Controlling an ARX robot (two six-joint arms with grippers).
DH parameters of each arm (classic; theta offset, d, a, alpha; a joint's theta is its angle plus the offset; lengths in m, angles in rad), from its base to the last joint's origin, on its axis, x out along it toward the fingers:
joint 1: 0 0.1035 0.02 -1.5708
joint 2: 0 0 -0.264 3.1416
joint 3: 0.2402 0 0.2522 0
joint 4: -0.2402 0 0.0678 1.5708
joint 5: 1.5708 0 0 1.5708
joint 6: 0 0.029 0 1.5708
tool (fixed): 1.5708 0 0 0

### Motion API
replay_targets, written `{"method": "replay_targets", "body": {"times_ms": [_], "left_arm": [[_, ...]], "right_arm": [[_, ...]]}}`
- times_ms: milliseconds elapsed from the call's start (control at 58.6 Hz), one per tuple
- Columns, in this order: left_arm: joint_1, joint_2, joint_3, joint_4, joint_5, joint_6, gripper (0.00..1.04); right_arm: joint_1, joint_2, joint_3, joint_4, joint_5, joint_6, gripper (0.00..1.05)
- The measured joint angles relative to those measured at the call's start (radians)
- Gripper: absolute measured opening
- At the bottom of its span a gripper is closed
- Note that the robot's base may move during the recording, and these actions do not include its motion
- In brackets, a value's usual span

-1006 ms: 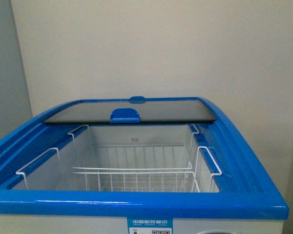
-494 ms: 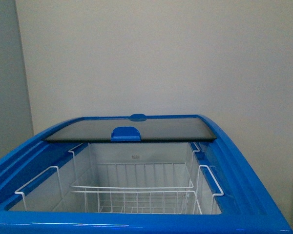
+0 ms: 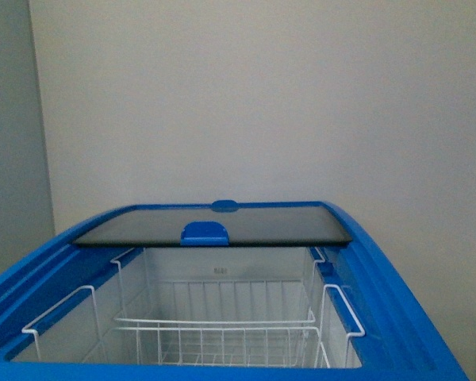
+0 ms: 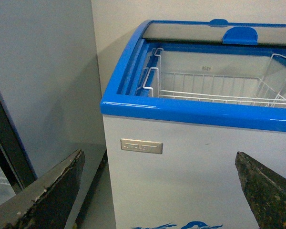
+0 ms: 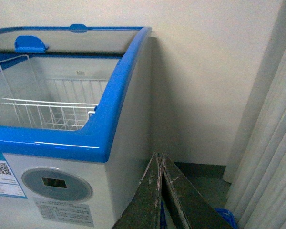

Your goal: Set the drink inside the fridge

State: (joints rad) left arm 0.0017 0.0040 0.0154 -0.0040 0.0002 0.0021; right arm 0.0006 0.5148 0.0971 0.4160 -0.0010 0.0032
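Note:
The fridge (image 3: 397, 294) stands right before me, a white chest with a blue rim. Its dark glass lid (image 3: 254, 226) is slid to the back, so the front half is uncovered. White wire baskets (image 3: 222, 325) hang inside with nothing in them. The drink is out of view in every frame. My left gripper (image 4: 158, 153) is open, low in front of the fridge's white front wall (image 4: 190, 157), holding nothing. My right gripper (image 5: 158, 155) is shut with nothing between its fingers, low beside the fridge's right corner (image 5: 128, 124), near the oval grey display (image 5: 57, 184).
A tall grey cabinet (image 4: 38, 86) stands close on the fridge's left with a narrow floor gap between. A pale wall is behind. Pale curtains (image 5: 271, 143) hang at the right, with a small blue object (image 5: 227, 215) on the floor below them.
In the front view the fridge has slid downward in the picture. Most of its front rim and the label have dropped out of the frame, and more wall shows above.

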Motion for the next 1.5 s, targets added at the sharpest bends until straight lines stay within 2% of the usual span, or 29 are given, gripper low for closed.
{"method": "replay_targets", "body": {"times_ms": [443, 580, 955, 1057, 1330, 1501], "left_arm": [[0.0, 0.0, 0.0, 0.0, 0.0, 0.0, 0.97], [0.0, 0.0, 0.0, 0.0, 0.0, 0.0, 0.97], [0.0, 0.0, 0.0, 0.0, 0.0, 0.0, 0.97], [0.0, 0.0, 0.0, 0.0, 0.0, 0.0, 0.97], [0.0, 0.0, 0.0, 0.0, 0.0, 0.0, 0.97], [0.0, 0.0, 0.0, 0.0, 0.0, 0.0, 0.97]], "right_arm": [[0.0, -0.175, -0.063, -0.117, 0.0, 0.0, 0.03], [0.0, -0.204, -0.082, -0.105, 0.0, 0.0, 0.03], [0.0, -0.335, -0.082, -0.236, 0.0, 0.0, 0.03], [0.0, -0.477, -0.082, -0.406, 0.0, 0.0, 0.03], [0.0, -0.51, -0.082, -0.415, 0.0, 0.0, 0.03], [0.0, -0.51, -0.082, -0.415, 0.0, -0.001, 0.4]]}}
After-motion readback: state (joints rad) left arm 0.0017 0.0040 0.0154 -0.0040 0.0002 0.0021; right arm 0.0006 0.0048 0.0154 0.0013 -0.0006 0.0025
